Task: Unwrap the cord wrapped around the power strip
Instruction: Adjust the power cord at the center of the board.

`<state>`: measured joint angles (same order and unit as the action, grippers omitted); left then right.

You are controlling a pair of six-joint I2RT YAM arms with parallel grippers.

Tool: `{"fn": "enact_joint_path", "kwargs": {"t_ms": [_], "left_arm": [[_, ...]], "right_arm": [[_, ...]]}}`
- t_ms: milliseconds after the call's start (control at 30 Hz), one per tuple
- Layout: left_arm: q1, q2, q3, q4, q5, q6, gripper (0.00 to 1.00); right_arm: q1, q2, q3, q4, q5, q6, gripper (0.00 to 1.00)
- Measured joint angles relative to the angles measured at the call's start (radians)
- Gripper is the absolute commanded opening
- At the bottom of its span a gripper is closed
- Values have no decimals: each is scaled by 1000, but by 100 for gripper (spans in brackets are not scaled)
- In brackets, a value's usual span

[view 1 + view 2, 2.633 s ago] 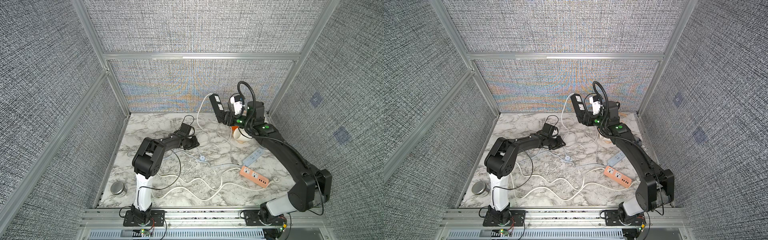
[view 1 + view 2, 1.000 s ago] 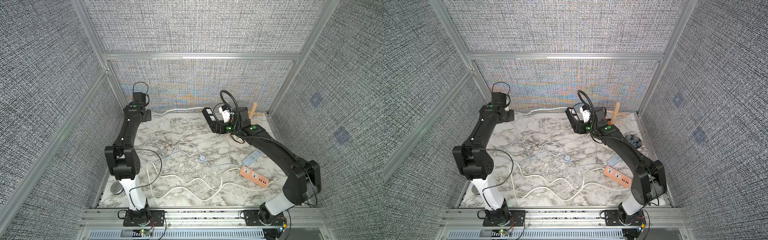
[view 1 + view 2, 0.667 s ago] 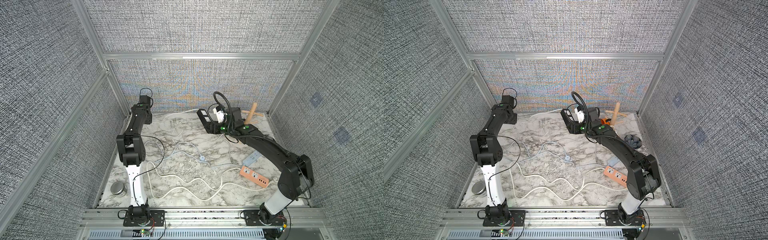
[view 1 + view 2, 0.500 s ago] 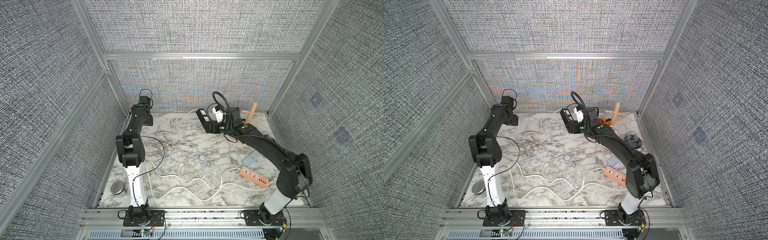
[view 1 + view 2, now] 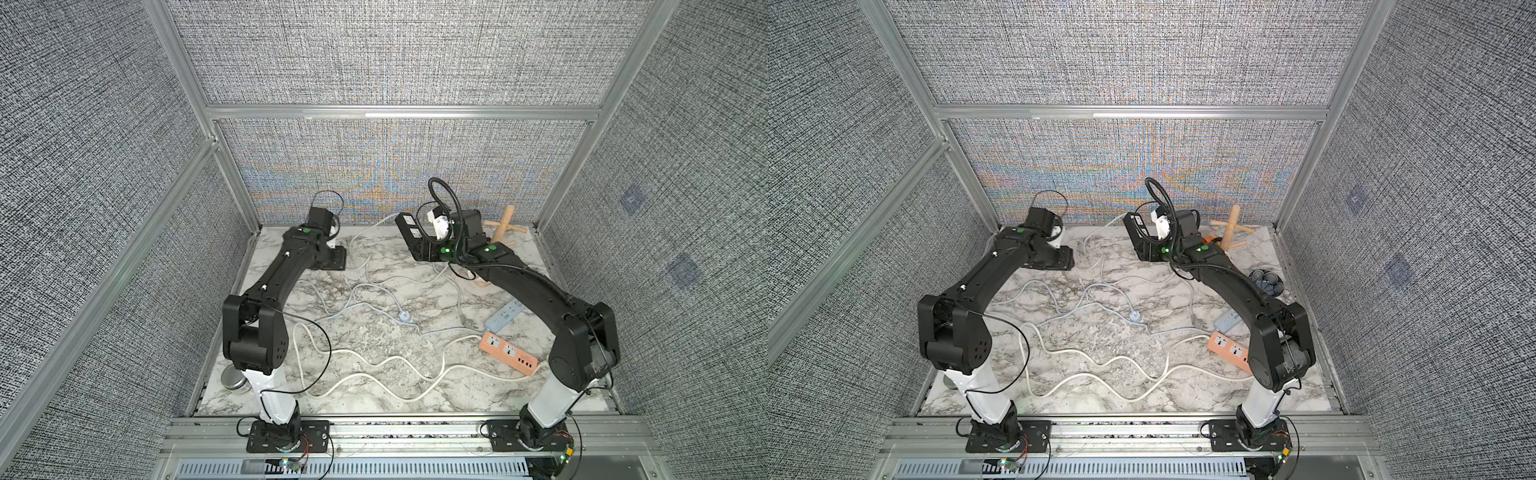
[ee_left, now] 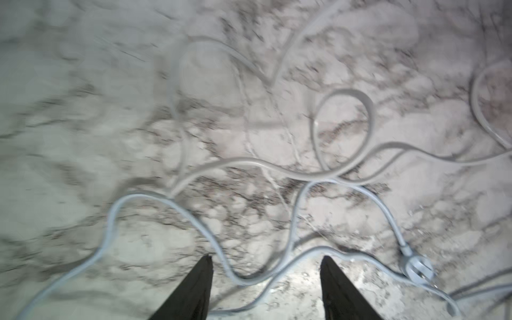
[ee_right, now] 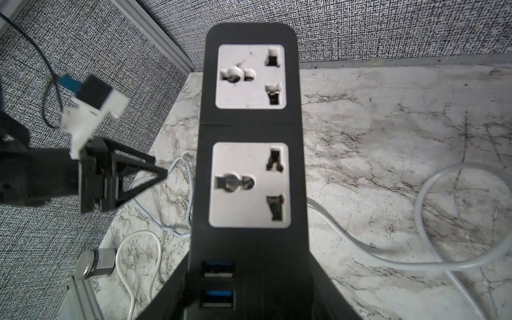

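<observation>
Power strip (image 5: 409,235), the black one, was up off the marble table (image 5: 361,332) at upper centre in both top views, tilted with its sockets showing. The right gripper (image 7: 249,277) was clamped on its USB end, a finger on either side. Its white cord (image 7: 432,268) ran down from the body and lay in a loose loop on the marble. Over at the upper left of the table, the left gripper (image 6: 266,259) hovered well up, fingers apart, above a sprawl of pale cables (image 6: 249,163).
</observation>
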<state>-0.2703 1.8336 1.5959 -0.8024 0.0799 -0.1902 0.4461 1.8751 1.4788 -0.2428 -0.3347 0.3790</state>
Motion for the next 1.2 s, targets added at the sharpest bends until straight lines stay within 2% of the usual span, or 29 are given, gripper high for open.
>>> {"fn": "enact_joint_path", "kwargs": {"t_ms": [67,200,267,400,533,667,767,967,1200], "left_arm": [[-47,16,-16,43,-6,-16,70],[-115,66,-5,121,-42,-18,71],[-121,104,13,153,-69,-17,66],[-122,186,68,181,-101,-8,62],[-127,255,107,186,-116,-6,50],[-126,275,119,183,-148,-3,23],[-126,269,117,163,-209,-6,10],[-119,205,74,132,-355,-2,0],[-45,131,1,127,-457,26,0]], "right_arm": [[-2,-5,-5,0,-3,0,0],[-5,-21,-21,0,-12,0,0],[-10,-29,-31,0,-14,1,0],[-21,-39,-45,2,-22,7,0],[-33,-47,-48,3,-34,11,0],[-40,-51,-55,5,-39,11,0],[-48,-58,-65,3,-39,11,0],[-54,-47,-57,-4,-27,-5,0],[-66,0,-19,-65,55,-41,0]]}}
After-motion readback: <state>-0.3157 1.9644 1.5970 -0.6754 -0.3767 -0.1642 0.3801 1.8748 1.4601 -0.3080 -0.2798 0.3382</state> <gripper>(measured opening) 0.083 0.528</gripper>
